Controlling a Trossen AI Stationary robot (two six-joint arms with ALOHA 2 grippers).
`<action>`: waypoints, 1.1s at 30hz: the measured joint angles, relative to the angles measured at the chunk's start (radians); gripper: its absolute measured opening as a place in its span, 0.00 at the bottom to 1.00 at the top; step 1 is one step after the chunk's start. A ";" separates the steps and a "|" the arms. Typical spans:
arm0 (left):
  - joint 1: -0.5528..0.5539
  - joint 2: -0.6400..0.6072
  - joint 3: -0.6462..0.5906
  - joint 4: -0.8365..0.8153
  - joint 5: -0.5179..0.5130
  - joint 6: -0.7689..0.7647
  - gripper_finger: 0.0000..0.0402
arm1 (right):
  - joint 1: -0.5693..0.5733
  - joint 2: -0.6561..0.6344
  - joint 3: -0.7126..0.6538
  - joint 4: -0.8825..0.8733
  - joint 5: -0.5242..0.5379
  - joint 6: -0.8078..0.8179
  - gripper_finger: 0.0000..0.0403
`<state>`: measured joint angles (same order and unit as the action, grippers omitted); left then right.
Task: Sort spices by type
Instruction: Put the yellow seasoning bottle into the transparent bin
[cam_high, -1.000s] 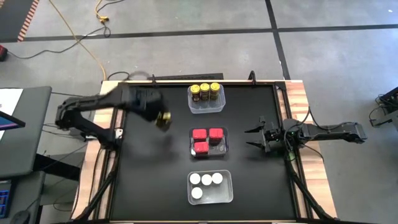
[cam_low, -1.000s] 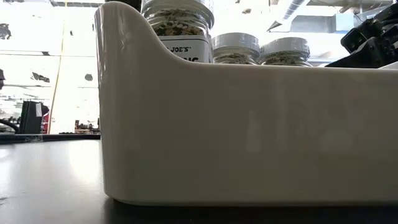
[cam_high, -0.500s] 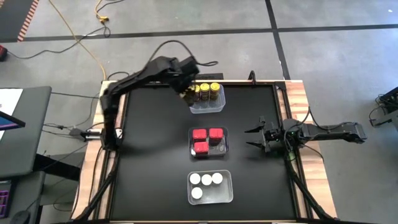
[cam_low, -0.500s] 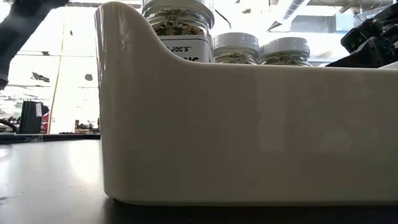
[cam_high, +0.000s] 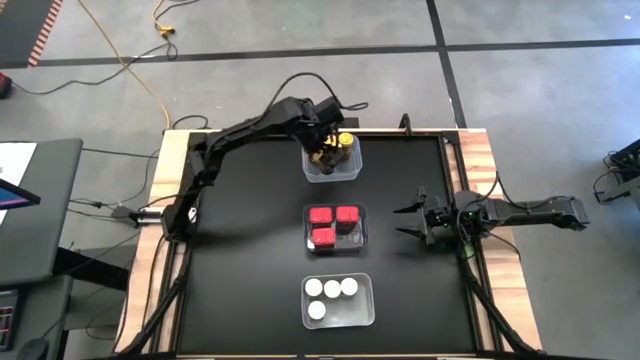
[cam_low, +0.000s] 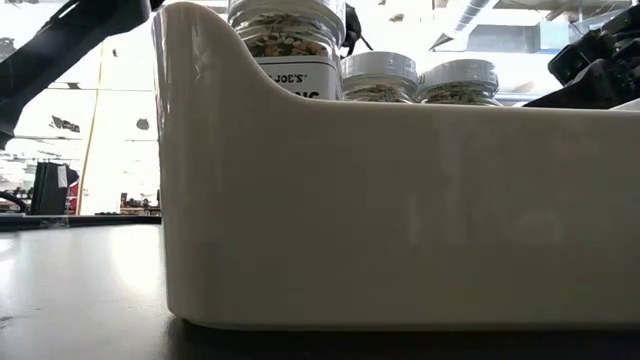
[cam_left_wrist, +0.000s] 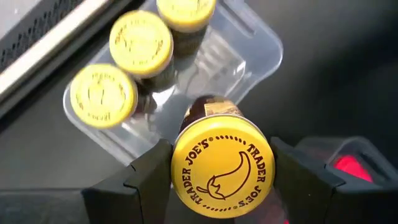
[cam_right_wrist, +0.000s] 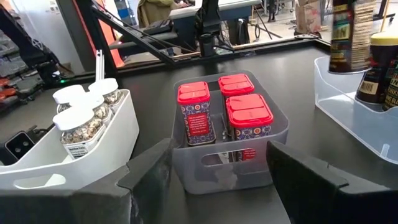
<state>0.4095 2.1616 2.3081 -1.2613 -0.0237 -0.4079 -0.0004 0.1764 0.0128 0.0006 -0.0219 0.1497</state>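
- From above: the left pincer hangs over the clear tub at the far end of the black tabletop, clenched on a yellow-capped jar. One more yellow cap shows beside it in that tub. The middle tub holds three red tins; the near tub holds four white-capped jars. The right pincer waits at the tabletop's right side, fingers spread, grasping nothing.
- At tabletop level: a white tub wall fills the picture, with white-capped jars rising above its rim.
- Left wrist: the two fingers grip the yellow-capped jar at its cap, above the clear tub. Three more yellow-capped jars stand in a row inside it.
- Right wrist: the released fingers face the tub of three red tins, with white-capped jars on one side and the held jar above the clear tub on the other.
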 joint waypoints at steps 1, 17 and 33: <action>0.000 0.000 0.000 0.010 -0.001 -0.001 0.57 | 0.000 0.000 0.000 0.000 0.000 0.000 0.71; 0.036 0.000 -0.044 -0.040 -0.061 0.028 0.57 | 0.000 0.000 0.000 0.000 0.000 0.000 0.71; 0.030 0.000 -0.184 0.060 -0.061 -0.013 0.57 | 0.000 0.000 0.000 0.000 0.000 0.000 0.71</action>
<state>0.4393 2.1620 2.1241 -1.2014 -0.0846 -0.4205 -0.0002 0.1766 0.0128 0.0004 -0.0219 0.1495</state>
